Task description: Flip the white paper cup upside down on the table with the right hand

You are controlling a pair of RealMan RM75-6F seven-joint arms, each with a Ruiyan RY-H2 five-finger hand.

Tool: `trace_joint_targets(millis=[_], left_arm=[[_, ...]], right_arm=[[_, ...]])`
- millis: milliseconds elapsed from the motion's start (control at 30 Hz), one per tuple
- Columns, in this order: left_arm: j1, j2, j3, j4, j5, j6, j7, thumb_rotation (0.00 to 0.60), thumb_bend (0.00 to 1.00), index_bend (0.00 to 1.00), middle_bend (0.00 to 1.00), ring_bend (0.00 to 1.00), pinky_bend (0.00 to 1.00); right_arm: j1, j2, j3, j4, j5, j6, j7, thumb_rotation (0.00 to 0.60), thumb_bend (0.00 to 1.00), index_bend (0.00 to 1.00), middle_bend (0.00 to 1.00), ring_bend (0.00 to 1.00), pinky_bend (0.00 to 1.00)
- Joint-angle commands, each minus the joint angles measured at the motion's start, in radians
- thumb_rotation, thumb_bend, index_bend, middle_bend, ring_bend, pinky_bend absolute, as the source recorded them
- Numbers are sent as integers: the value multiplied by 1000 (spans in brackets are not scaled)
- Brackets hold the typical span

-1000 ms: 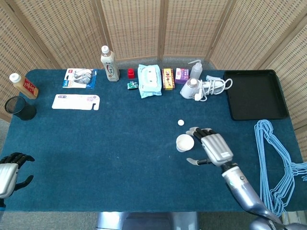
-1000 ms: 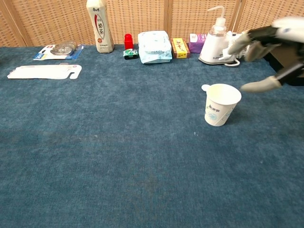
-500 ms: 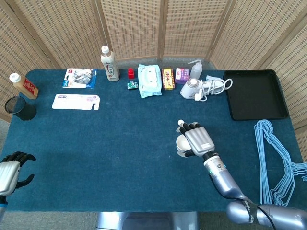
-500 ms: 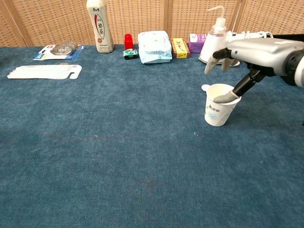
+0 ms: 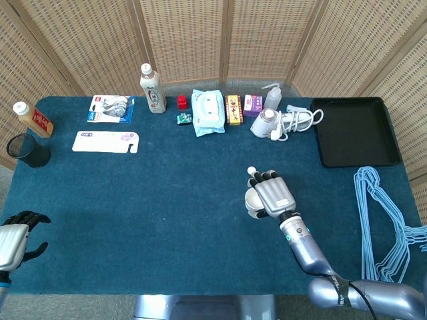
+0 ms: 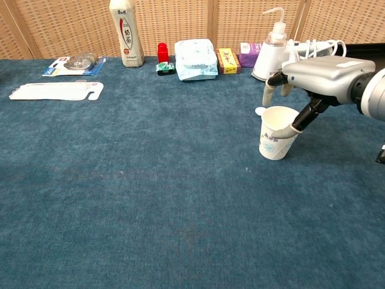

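Observation:
The white paper cup (image 6: 274,142) stands upright, mouth up, on the blue table, right of centre; in the head view only its left edge (image 5: 249,199) shows beside the hand. My right hand (image 6: 319,71) (image 5: 271,195) hovers palm down over it. Its thumb (image 6: 299,120) reaches down across the outside of the cup's near wall. The other fingers (image 6: 268,95) curl down behind the far side, apart from the cup wall. The cup rests on the table. My left hand (image 5: 13,241) idles at the near left corner, fingers apart, holding nothing.
A small white cap (image 5: 251,171) lies just behind the cup. Along the far edge stand a bottle (image 6: 126,31), a wipes pack (image 6: 195,59), small boxes and a spray bottle (image 6: 271,53). A black tray (image 5: 353,130) and blue hangers (image 5: 383,227) sit at right.
The right hand swung in from the cup's right side to over it. Its thumb has come down in front of the cup's near wall, outside the mouth. The cup has stayed put.

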Motion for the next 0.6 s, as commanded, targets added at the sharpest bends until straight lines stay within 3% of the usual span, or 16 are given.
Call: trace_joint_targets(millis=[33, 300, 600], left_arm=[[-1, -1, 0, 0, 1, -1, 0, 570, 229, 374, 383, 245, 276], [-1, -1, 1, 1, -5, -2, 2, 566, 230, 374, 383, 246, 276], [2, -2, 2, 6, -10, -1, -1, 568, 229, 374, 383, 246, 276]], right_arm=[[5, -2, -3, 4, 4, 3, -3, 408, 249, 305, 191, 253, 170], [21, -17, -14, 36, 24, -2, 2, 407, 249, 312, 191, 253, 170], [26, -52, -16, 91, 13, 6, 45, 409, 250, 441, 218, 271, 173]])
